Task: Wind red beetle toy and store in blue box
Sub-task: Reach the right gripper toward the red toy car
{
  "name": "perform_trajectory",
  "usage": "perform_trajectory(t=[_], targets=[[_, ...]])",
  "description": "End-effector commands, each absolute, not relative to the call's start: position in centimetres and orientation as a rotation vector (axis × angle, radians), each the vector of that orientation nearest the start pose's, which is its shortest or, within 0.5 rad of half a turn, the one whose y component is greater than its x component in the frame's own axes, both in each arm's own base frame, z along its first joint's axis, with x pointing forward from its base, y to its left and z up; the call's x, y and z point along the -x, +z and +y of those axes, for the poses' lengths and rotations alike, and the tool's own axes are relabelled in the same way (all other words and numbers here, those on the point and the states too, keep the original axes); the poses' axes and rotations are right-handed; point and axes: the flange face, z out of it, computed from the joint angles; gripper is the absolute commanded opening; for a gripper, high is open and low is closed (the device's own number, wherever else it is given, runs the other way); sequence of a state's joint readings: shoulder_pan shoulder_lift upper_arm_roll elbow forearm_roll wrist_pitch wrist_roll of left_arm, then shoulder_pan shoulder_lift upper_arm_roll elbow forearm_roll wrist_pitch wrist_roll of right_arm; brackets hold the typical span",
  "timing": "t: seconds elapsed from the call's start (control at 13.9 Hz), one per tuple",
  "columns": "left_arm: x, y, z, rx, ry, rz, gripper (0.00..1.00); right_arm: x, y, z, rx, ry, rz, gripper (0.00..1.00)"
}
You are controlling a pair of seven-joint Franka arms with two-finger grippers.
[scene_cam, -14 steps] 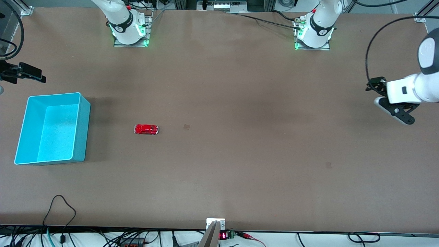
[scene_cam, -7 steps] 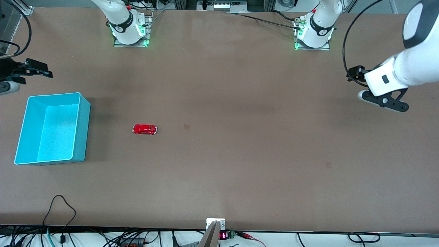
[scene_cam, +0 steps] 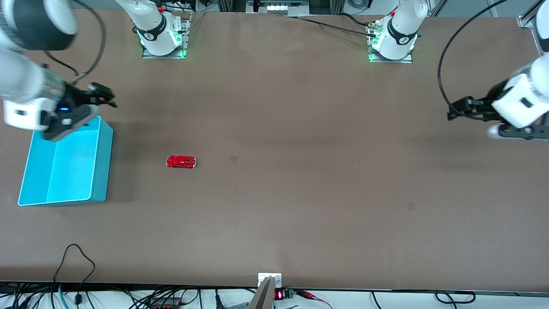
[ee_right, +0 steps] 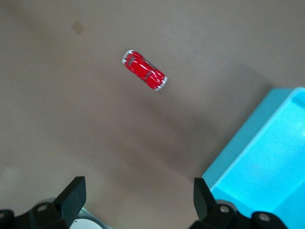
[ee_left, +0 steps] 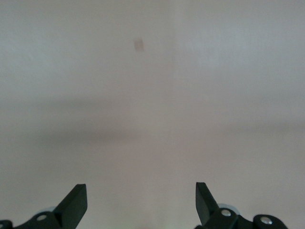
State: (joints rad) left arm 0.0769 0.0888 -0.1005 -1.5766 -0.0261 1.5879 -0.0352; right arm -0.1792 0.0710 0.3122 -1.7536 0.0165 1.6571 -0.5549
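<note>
The red beetle toy [scene_cam: 181, 162] [ee_right: 145, 70] stands alone on the brown table, some way from the blue box [scene_cam: 103, 163] toward the middle. The blue box [ee_right: 267, 157] is an open turquoise bin at the right arm's end, with nothing seen inside. My right gripper [scene_cam: 105, 96] [ee_right: 138, 188] hangs open and empty over the table by the box's corner nearest the robot bases. The toy lies well ahead of its fingertips. My left gripper [scene_cam: 455, 110] [ee_left: 141, 193] is open over bare table at the left arm's end, far from both things.
A small darker patch [scene_cam: 233, 159] [ee_right: 77, 27] [ee_left: 139, 44] marks the table beside the toy, and another [scene_cam: 411, 206] lies toward the left arm's end. The arm bases [scene_cam: 162, 36] [scene_cam: 392, 40] stand along the table's edge. Cables [scene_cam: 75, 257] trail at the near edge.
My right arm has swung in from the table's end to hang by the box's corner. My left gripper has shifted and turned over its end. Toy and box stay put.
</note>
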Motion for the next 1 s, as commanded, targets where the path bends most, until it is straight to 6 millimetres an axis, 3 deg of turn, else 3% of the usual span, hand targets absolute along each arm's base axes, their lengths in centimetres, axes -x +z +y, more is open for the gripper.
perform_trajectory(t=[0.0,0.14,0.43,0.79,0.93], targets=[[-53.6,58.1,-2.7,3.18,0.028,-0.054,1.0,-54.9,48.6,9.6,2.797,0.224,-1.299,1.0],[-53.1,58.0,-2.3,3.174,0.051,-0.04,1.0,-54.4,46.7,11.1,2.709,0.215,-1.472,1.0],[-53.1,58.2,-2.8,3.17,0.059,-0.024,1.0,-53.6,41.3,11.9,2.56,0.123,-1.747,1.0],[-53.2,58.0,-2.6,3.169,0.083,-0.029,1.0,-50.9,34.7,13.5,2.513,0.023,-1.872,1.0],[-53.2,57.9,-2.4,3.168,0.087,-0.039,1.0,-51.1,32.6,13.4,2.459,-0.007,-1.927,1.0]])
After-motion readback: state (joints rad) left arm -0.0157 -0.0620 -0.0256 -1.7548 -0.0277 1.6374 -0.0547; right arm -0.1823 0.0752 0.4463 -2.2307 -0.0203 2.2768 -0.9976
